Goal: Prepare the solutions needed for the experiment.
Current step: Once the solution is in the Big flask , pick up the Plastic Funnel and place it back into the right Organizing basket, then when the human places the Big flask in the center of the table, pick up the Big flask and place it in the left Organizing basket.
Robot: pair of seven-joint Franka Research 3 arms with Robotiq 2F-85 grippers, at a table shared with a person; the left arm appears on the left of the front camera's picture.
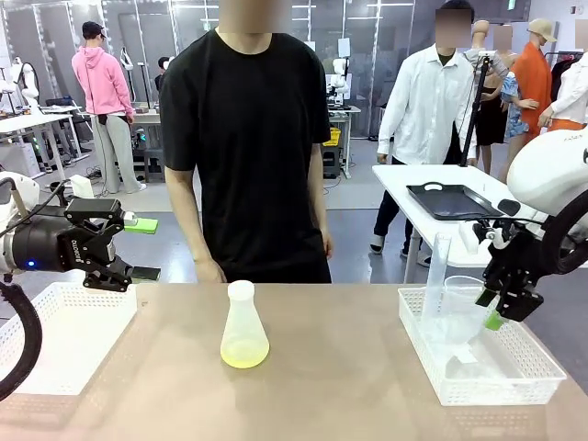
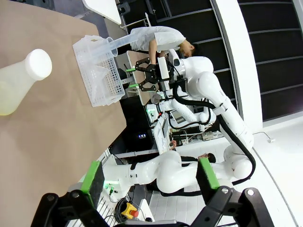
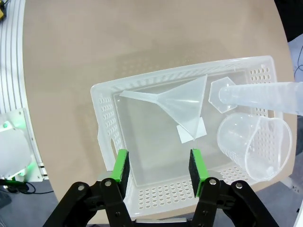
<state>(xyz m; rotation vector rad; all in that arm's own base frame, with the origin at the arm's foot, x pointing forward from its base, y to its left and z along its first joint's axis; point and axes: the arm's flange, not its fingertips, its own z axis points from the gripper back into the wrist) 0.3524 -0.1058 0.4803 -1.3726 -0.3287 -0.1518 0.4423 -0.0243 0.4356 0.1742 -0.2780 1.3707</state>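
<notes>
Solution (image 1: 244, 355) is a thin yellow layer in the translucent plastic conical flask (image 1: 243, 317) mid-table, probably light, slick and tippy, so I'd grab the neck; my left gripper (image 1: 142, 247) spread wide, empty, right gripper (image 3: 158, 171) part-open, empty over the basket (image 3: 102, 118).

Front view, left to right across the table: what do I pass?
White basket → conical flask holding the yellow-green solution → graduated cylinder in the second basket → right gripper, jaws apart over that basket.
</notes>
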